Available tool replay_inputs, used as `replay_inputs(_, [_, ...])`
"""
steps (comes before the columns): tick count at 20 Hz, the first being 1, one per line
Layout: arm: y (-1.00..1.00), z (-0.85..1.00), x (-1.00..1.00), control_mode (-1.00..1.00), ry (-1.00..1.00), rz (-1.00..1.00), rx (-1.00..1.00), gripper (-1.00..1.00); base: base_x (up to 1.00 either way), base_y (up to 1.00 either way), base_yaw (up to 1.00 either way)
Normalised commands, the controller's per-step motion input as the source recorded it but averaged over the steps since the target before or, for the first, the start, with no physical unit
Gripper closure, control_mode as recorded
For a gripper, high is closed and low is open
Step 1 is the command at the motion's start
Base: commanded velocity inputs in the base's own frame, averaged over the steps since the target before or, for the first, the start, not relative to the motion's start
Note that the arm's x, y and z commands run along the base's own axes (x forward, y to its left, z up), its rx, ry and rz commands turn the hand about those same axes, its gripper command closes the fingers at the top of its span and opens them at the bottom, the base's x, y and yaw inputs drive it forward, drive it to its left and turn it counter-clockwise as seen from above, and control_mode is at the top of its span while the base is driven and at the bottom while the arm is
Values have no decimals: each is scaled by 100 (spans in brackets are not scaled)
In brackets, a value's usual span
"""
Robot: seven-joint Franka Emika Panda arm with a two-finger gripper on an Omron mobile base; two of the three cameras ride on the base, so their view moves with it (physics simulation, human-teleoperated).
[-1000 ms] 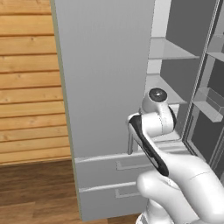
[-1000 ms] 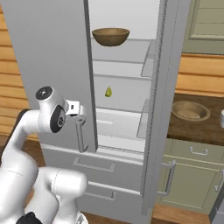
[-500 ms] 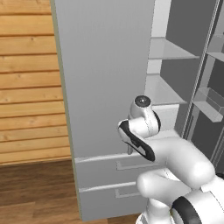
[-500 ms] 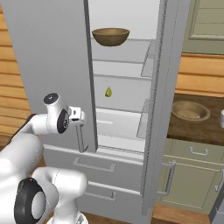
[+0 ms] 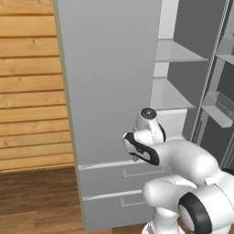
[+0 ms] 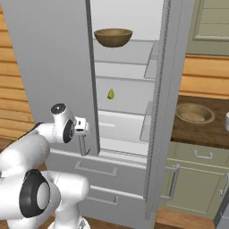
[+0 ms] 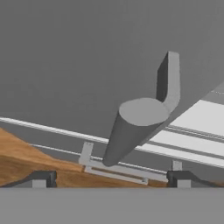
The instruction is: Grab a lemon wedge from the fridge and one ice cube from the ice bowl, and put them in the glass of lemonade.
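Gripper (image 7: 109, 178) released, fingers spread wide, nothing between them; the hand view looks along the upper end of the door handle (image 7: 136, 127), which stands just ahead of the tips and apart from them. In the right base view the gripper (image 6: 83, 134) sits beside the top of the left door's handle (image 6: 83, 146), at the inner edge of that door.

Fridge (image 6: 58, 67): left door shut, right door swung open, two lower drawers (image 6: 96, 167) shut below.

Inside, on the middle shelf, the lemon wedge (image 6: 110, 93) lies small and yellow-green, alone, well above and beyond the gripper. One shelf up, a dark brown bowl (image 6: 113, 37) stands upright.

Right of the fridge, on the dark counter (image 6: 197, 134), the ice bowl (image 6: 194, 113), pale tan and shallow. Glass of lemonade (image 6: 227, 120) just cut by the frame edge, beside the bowl
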Motion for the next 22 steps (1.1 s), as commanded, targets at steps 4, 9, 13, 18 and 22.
replay_inputs(4, [-14, -16, 6, -100, -4, -6, 0, -100, 0, 0, 0])
replay_inputs(9, [-4, 3, 40, -100, 0, -17, 0, -100, 0, 0, 0])
replay_inputs(13, [0, 2, 54, -100, 1, -11, 0, -100, 0, 0, 0])
replay_inputs(18, [0, 0, 34, -100, 0, -1, 0, -100, 0, 0, 0])
replay_inputs(22, [0, -16, 40, -100, 0, 0, 0, -100, 0, 0, 0])
